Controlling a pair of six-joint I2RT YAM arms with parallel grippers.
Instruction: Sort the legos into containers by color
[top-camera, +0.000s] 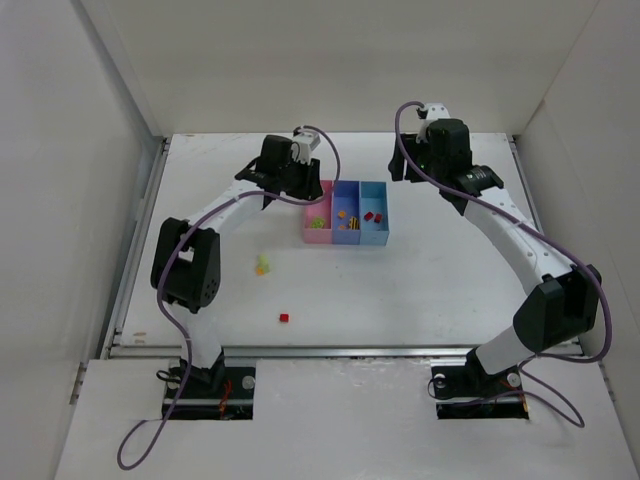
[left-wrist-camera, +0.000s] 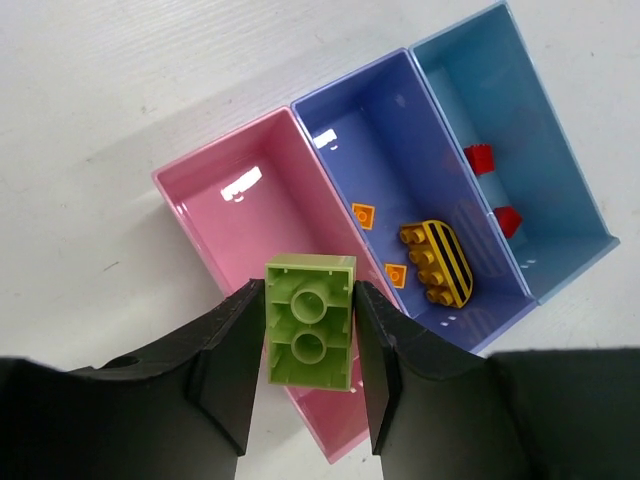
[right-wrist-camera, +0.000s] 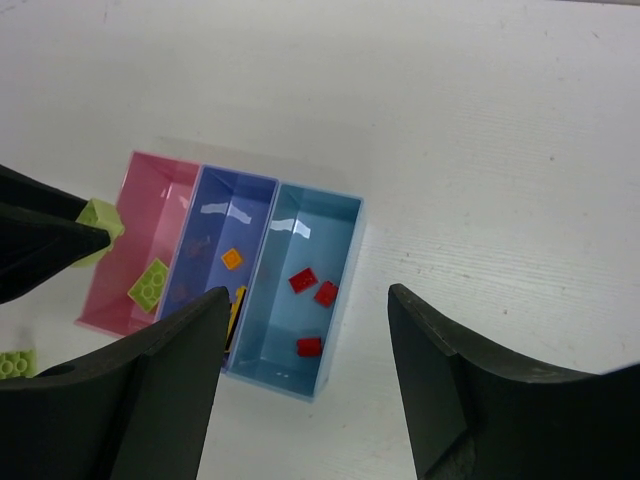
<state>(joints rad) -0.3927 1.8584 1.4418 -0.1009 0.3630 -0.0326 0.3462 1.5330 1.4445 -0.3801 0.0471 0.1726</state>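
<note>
Viewing the left wrist feed, I see the left tool (left-wrist-camera: 308, 300) clenched on a green brick (left-wrist-camera: 310, 325), one finger against each long side, hollow underside facing the camera. The brick hangs over the far end of the pink bin (left-wrist-camera: 215, 215), clear of its floor.

Tray contents, as I read them:
- Pink bin: a second green brick (right-wrist-camera: 148, 285) lies on the floor.
- Violet bin (left-wrist-camera: 370, 130): two orange tiles (left-wrist-camera: 363, 214), (left-wrist-camera: 396, 273) and a yellow brick with black stripes (left-wrist-camera: 438, 262), just beside the tiles.
- Blue bin (left-wrist-camera: 490, 90): three red bricks (right-wrist-camera: 303, 281), (right-wrist-camera: 326, 293), (right-wrist-camera: 309, 346).

The three bins are joined in one row, with the violet bin in the middle.

The right tool (right-wrist-camera: 308, 295) is released, its fingers spread wide with nothing between them. It hovers beyond the tray and to its right.

On the table (top-camera: 430, 280), nearer the arm bases than the tray, I see a loose yellow-green piece (top-camera: 262, 266) and, well apart from it, a loose red brick (top-camera: 284, 318).
</note>
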